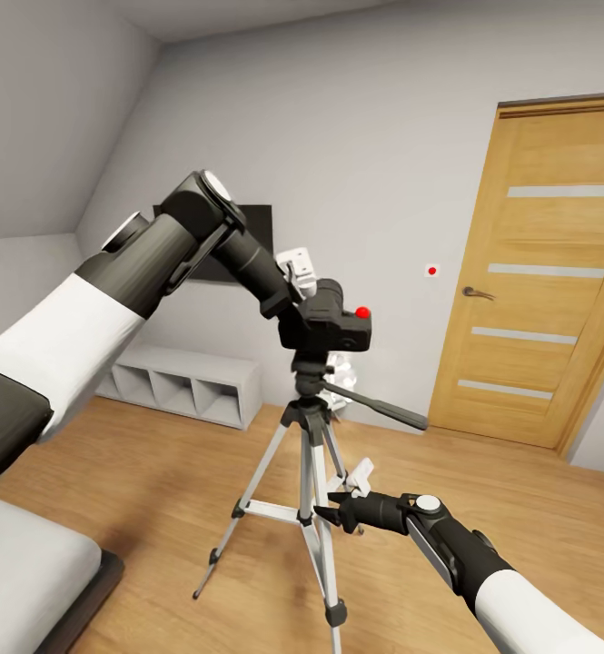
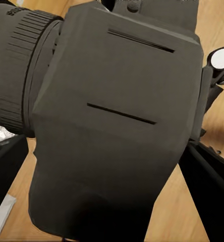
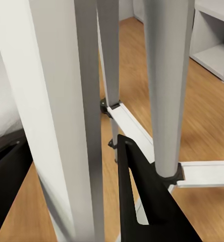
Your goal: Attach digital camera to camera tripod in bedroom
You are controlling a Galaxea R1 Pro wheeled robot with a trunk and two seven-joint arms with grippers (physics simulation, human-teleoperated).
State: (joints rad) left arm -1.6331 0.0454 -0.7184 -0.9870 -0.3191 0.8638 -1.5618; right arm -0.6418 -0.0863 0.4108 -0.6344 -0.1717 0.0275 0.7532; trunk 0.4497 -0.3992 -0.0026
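1. Our left arm reaches up and forward from the head view's left, elbow raised, forearm sloping down to the left gripper (image 1: pixel 312 300) at the back of the digital camera (image 1: pixel 333 325).
2. The left fingers are closed on the digital camera; in the left wrist view its dark body (image 2: pixel 117 126) sits between them, with a black finger (image 2: pixel 208 186) against its flank.
3. Our right arm extends low from the head view's lower right, with the right gripper (image 1: pixel 324 509) at a leg of the camera tripod (image 1: pixel 303 472).
4. The right fingers stand apart around that leg: in the right wrist view one black finger (image 3: pixel 147 201) is beside a pale leg (image 3: pixel 66 126). We cannot tell whether they touch it.
5. The digital camera sits on top of the tripod's black head, upright, its red button (image 1: pixel 362 312) uppermost and its ribbed lens (image 2: pixel 21 75) to one side.
6. The tripod stands on the wood floor (image 1: pixel 519 509) of the bedroom, legs spread, pan handle (image 1: pixel 379 406) pointing towards the oak door (image 1: pixel 538 272).
7. A white shelf unit (image 1: pixel 183 386) stands against the grey wall behind.
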